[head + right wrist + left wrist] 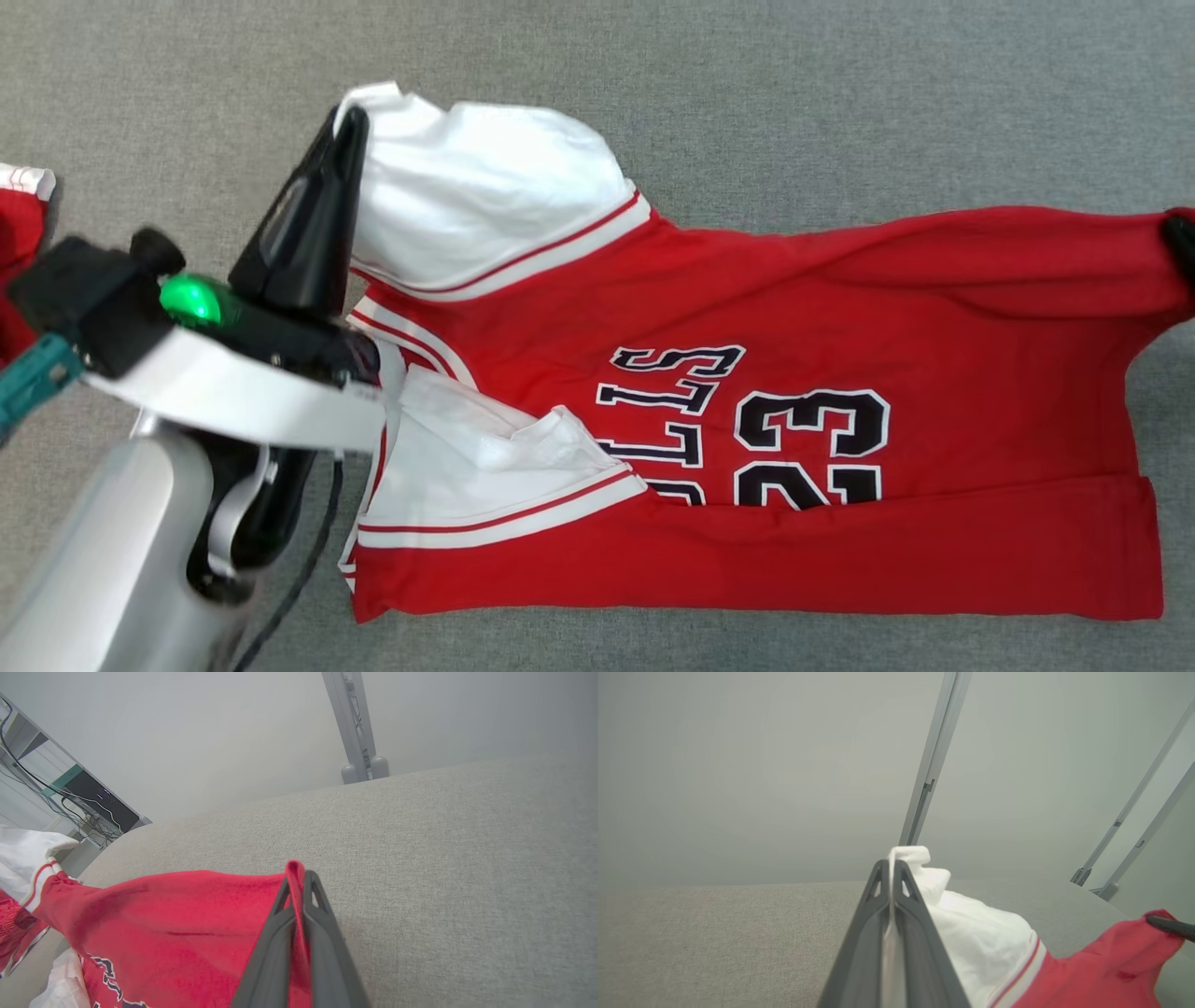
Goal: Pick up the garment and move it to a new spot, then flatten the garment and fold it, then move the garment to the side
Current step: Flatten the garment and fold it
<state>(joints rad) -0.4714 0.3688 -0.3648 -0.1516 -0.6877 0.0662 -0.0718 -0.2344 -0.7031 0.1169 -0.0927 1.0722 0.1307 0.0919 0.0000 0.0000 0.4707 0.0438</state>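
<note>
The garment (747, 308) is a red jersey with white sleeves and a black "23", spread sideways across the grey fabric surface (840, 93). Its near long edge is folded over. My left gripper (350, 117) is shut on the tip of the far white sleeve and holds it raised above the surface. In the left wrist view that white cloth (980, 933) is pinched between the left gripper (892, 863) fingers. My right gripper (1178, 238) is at the far right, shut on the red hem corner. The right wrist view shows the right gripper (299, 877) clamped on red fabric (177, 924).
Another red and white piece of cloth (19, 224) lies at the left edge. Grey metal frame posts (931, 760) (355, 723) stand beyond the surface's far edge. A shelf with cabled equipment (93, 798) is off to one side.
</note>
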